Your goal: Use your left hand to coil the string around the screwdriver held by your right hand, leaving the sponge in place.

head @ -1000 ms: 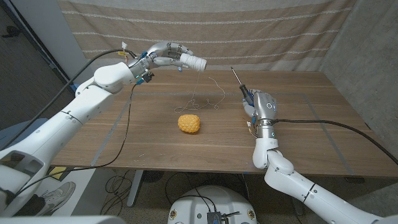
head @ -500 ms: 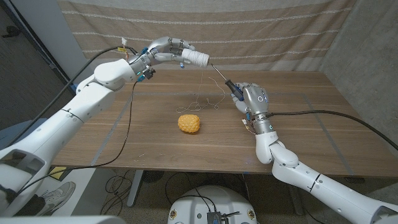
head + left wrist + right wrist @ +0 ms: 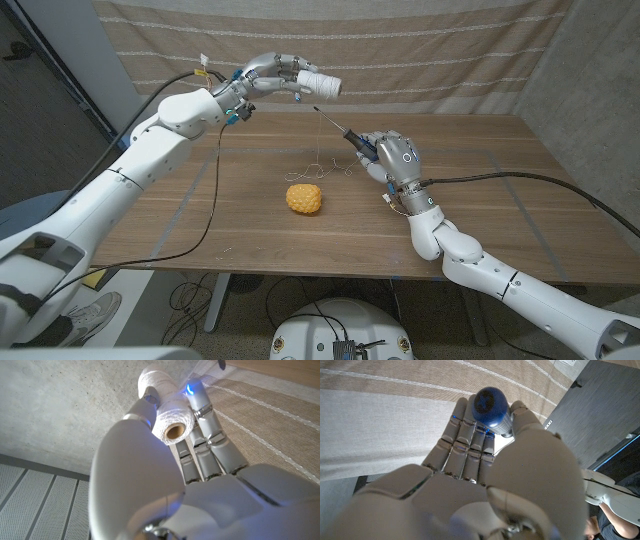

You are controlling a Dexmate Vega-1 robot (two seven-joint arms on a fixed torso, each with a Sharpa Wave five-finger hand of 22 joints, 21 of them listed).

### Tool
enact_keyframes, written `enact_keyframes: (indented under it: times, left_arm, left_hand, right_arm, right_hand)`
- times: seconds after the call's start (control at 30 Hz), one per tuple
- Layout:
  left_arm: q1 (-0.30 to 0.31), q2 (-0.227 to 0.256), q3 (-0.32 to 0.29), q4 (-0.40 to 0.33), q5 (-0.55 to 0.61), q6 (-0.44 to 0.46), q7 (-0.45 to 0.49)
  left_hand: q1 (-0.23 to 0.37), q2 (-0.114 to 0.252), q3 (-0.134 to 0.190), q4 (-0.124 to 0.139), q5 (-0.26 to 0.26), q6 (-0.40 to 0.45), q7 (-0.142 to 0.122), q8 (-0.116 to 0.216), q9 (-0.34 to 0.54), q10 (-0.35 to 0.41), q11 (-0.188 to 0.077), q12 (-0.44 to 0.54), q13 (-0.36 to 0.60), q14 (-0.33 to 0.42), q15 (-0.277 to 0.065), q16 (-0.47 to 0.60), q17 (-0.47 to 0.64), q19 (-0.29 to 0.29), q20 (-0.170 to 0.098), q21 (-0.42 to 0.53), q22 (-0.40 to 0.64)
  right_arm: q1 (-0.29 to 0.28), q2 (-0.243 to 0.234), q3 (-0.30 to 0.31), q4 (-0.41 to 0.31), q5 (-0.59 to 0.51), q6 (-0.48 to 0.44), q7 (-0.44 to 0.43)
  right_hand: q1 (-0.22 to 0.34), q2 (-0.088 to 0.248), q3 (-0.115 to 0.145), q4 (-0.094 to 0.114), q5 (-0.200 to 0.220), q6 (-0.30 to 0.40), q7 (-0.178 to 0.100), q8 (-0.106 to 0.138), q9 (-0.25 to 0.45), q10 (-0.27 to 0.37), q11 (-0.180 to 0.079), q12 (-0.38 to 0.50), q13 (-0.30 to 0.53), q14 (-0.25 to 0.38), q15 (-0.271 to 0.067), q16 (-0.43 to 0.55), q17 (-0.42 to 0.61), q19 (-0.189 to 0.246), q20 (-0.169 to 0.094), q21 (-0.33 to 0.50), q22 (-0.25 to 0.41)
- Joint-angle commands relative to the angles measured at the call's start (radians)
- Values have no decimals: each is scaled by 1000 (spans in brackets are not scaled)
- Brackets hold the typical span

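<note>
1. Above the far half of the surface (image 3: 480,210), the left hand (image 3: 272,76) grasps a spool of string (image 3: 322,84) between its fingers, lifted well clear of the wood; in the left wrist view the spool (image 3: 172,422) sits clamped end-on, its hollow core facing the camera.
2. The right hand (image 3: 392,160) is clenched around the handle of the screwdriver (image 3: 350,135), whose thin shaft points from the hand toward about 10 o'clock, its tip reaching up toward the spool. The right wrist view shows the blue butt of the handle (image 3: 491,405) poking out of the closed fingers.
3. A thin strand of string (image 3: 320,140) drops from the spool and passes close by the shaft before ending in a loose tangle on the surface at about 12 o'clock from the sponge (image 3: 305,198). I cannot tell whether the strand touches the shaft.
4. The key relation: the spool lies just off the tip, at 10 to 11 o'clock from the right hand, a little to the side of the shaft's long axis. To my eye, coiling needs the left hand to circle that axis.
5. The sponge rests apart from both hands, nearer the right hand, at its 8 o'clock.
</note>
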Motion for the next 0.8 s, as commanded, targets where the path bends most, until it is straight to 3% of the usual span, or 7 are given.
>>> enact_keyframes:
  times: [0.03,0.37,0.67,0.8]
  left_arm:
    - [-49,-54,43,32,-4,53,8]
    - [-61,-67,65,47,95,66,104]
    - [-35,-16,63,1,236,104,233]
    - [-17,11,54,-24,255,129,246]
  left_hand:
    - [162,171,17,20,8,120,116,5,2,92,20,25,194,288,-219,-4,1,-21,-82,9,-1]
    - [163,171,16,19,8,120,115,3,2,94,19,21,195,289,-219,-7,-1,-22,-81,11,-2]
    - [163,171,15,20,8,122,117,1,3,96,19,18,198,290,-219,-9,-2,-23,-80,14,-2]
    - [162,171,15,20,8,124,116,1,3,97,18,17,198,290,-218,-9,-1,-24,-79,15,-2]
  right_arm:
    - [25,5,-7,35,-35,110,-37]
    - [23,6,1,44,-32,192,-101]
    - [16,17,25,38,-29,234,-162]
    - [16,28,41,53,-17,236,-183]
  right_hand:
    - [50,49,7,13,10,232,-240,-1,6,140,-145,-1,7,69,-164,-5,2,-8,-140,12,3]
    - [52,49,0,15,17,234,-242,-4,7,143,-152,-5,9,71,-165,-14,4,-13,-140,21,3]
    - [53,51,-6,17,24,235,-244,-8,8,144,-147,-7,12,74,-164,-24,5,-18,-140,30,2]
    - [54,52,-8,18,26,237,-243,-8,8,145,-146,-9,13,76,-164,-27,6,-19,-140,34,1]
